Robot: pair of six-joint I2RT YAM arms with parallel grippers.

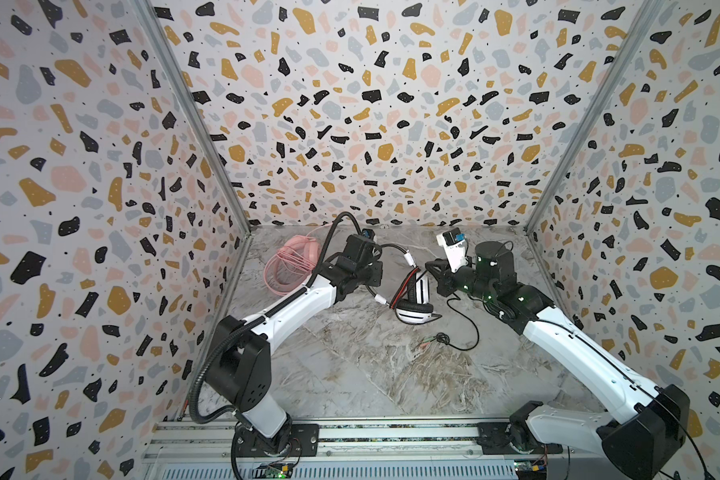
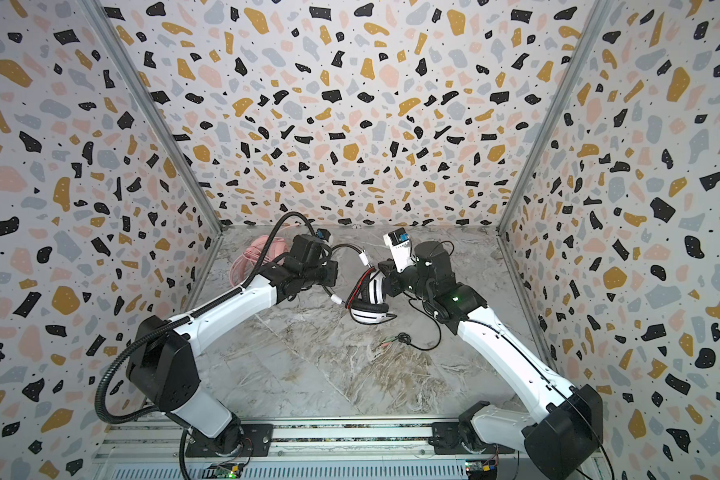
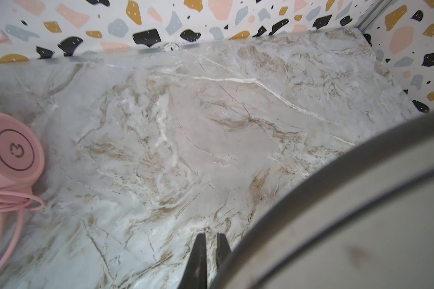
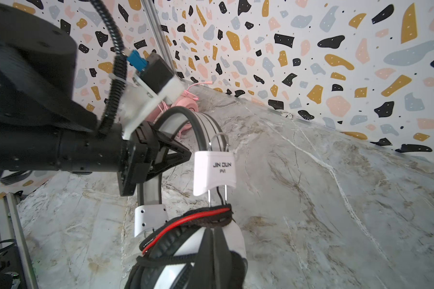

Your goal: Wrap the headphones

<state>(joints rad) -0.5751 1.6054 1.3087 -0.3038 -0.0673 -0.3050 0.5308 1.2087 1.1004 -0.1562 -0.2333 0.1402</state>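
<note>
The white-and-black headphones are held up above mid-table, red and black cords wound over an ear cup. Their headband arches over my left gripper, which is shut and grips the band. Table shows in the slit between its fingers. My right gripper is shut against the white ear cup, and the black cord runs into its fingers. From there the cord trails down to its plugs on the table. The pink headphones lie at the back left with their cord coiled.
Patterned walls close in the marble table on the left, back and right. A metal rail carrying both arm bases runs along the front edge. The pink headphones lie close to the left arm.
</note>
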